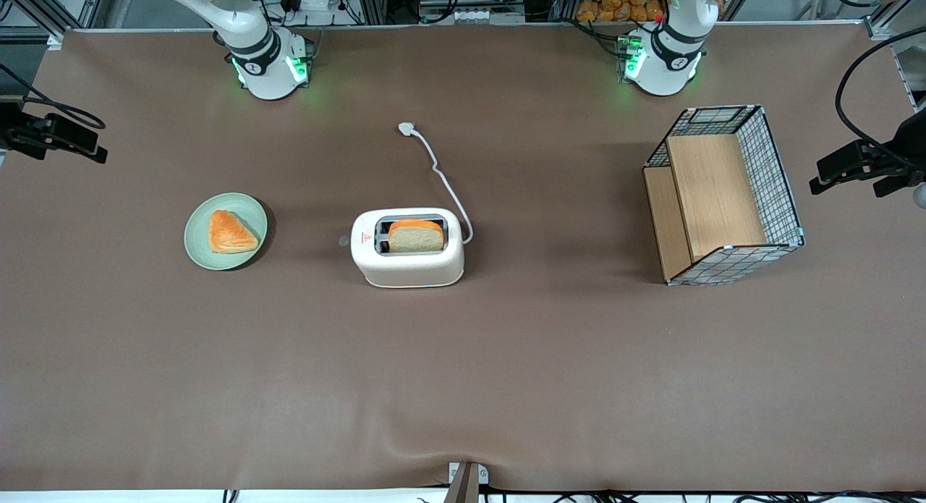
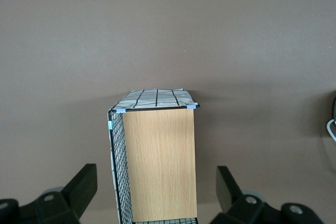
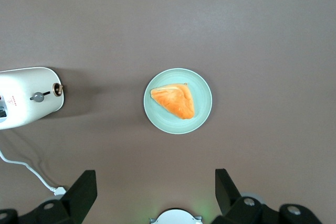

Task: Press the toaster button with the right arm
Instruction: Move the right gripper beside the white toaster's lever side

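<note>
The brown desk (image 1: 506, 373) carries everything. Toward the parked arm's end stands a wire basket (image 1: 778, 177) tipped on its side, with a wooden board (image 1: 712, 195) inside it as a shelf. Near the middle of the desk sits the toaster (image 1: 407, 260), cream-white and rounded, a red triangle mark on its top and a slice of bread (image 1: 416, 237) standing in one slot. Its white cord (image 1: 445, 181) trails toward the desk's edge at the arm bases and ends in a plug (image 1: 406, 129). The button (image 3: 38, 96), a small round grey knob, sticks out of the toaster's narrow end that faces a pale green plate (image 1: 226, 231). That plate lies toward the working arm's end and holds a triangular pastry (image 1: 230, 232). The right arm (image 1: 246, 32) rises from its base at that same edge. Its gripper (image 3: 156, 195) hangs high above the desk near the plate, well apart from the button, fingers spread wide and holding nothing.
</note>
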`<state>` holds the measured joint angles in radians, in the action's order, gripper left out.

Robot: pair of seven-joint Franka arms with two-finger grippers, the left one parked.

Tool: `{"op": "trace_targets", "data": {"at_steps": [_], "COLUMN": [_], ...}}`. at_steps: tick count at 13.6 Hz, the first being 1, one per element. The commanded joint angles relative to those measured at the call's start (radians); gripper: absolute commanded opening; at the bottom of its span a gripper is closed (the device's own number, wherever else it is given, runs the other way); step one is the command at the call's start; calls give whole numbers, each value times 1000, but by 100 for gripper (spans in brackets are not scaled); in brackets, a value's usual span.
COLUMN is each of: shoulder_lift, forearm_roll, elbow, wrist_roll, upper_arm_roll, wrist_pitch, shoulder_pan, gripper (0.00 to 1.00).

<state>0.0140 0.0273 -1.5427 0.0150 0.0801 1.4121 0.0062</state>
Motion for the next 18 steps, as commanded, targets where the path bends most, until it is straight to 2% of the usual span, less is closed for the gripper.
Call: {"op": "trace_targets", "data": {"at_steps": [1,7,12,16,18], "shoulder_lift": [-6,-54,-130,-181,-204], "forearm_roll": [-17,9,118,160,216], "elbow": [12,32,26,9,-10], "wrist_roll": [-10,-6,-6,3,5], "upper_arm_roll": [-16,-22,-22,-22,-22], "wrist_pitch": [-12,-33,-61,-62,-59], "shoulder_pan": [-20,3,54,103,109], "gripper": [100,100,100,100,100]}}
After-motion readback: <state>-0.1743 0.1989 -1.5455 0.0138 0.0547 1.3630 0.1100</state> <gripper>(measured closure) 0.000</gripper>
